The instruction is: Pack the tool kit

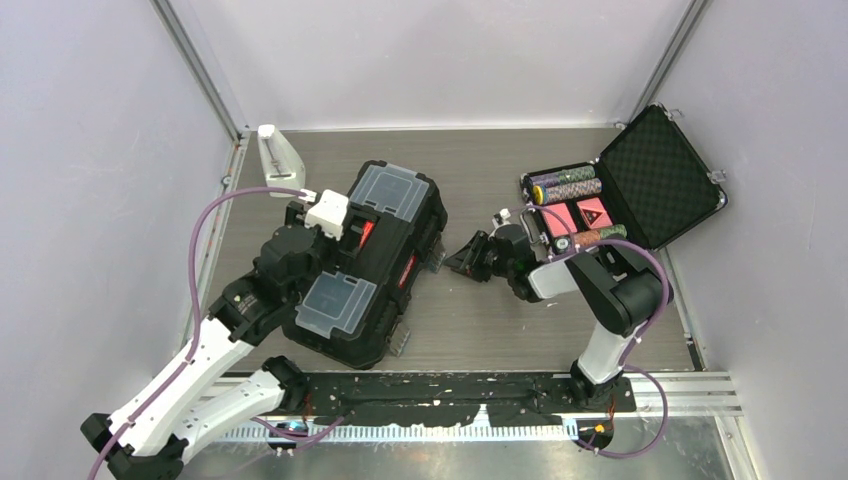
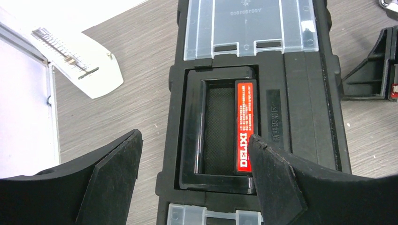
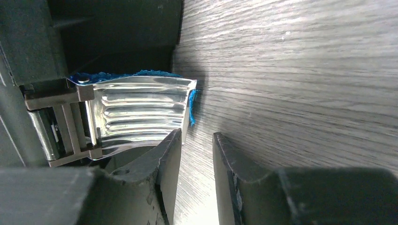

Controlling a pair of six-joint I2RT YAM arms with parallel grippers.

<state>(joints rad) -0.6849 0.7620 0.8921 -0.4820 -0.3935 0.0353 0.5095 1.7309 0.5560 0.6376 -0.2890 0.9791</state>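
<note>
The tool kit point(image 1: 385, 262) is a large black toolbox lying closed at the table's middle left, with two clear lid compartments point(image 1: 388, 190). My left gripper point(image 2: 195, 136) hovers open over its top, fingers spread either side of the red-labelled handle point(image 2: 246, 124) lying in its recess. My right gripper point(image 3: 197, 140) is low at the box's right side, jaws a narrow gap apart with only table between them. Its left finger point(image 3: 164, 154) sits against the lower edge of a shiny ribbed latch point(image 3: 136, 110) with blue behind it. No loose tools are in view.
A smaller black foam-lined case point(image 1: 655, 170) stands open at the back right, holding poker chips point(image 1: 566, 186), just behind my right arm. A white metronome point(image 1: 278, 155) stands at the back left. Another latch point(image 1: 400, 340) sticks out at the box's near end.
</note>
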